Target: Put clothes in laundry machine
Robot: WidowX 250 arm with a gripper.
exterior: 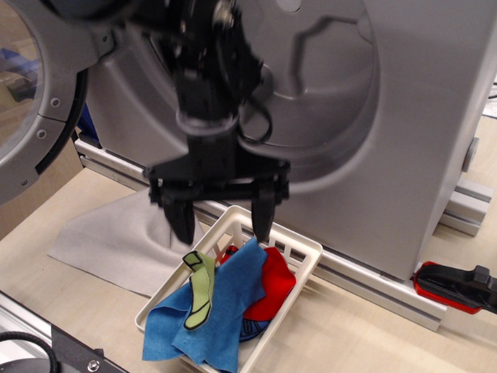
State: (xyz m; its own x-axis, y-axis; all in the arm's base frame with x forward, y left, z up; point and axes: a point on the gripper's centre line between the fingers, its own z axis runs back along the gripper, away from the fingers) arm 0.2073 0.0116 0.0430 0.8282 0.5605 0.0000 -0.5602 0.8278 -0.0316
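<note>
Gripper [223,224] blurred, jaws spread wide, empty, fingertips just above basket [304,247] back rim. Blue cloth [225,307], green sock [200,291], red cloth [275,284] piled in basket. Machine [404,109] directly behind basket, door [43,85] swung open left. Grey cloth [116,237] flat left of basket.

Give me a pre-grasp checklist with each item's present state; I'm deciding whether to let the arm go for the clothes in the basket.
1. End effector open, fingers spread: ok.
2. End effector above the white basket, over its far rim: ok.
3. Clothes reachable: blue cloth, green sock and red cloth lie on top: ok.
4. End effector empty: ok.
5. Laundry machine opening unobstructed behind the arm: ok.
6. Fingers centred on a single garment: no, they are still by the basket's far rim.
</note>
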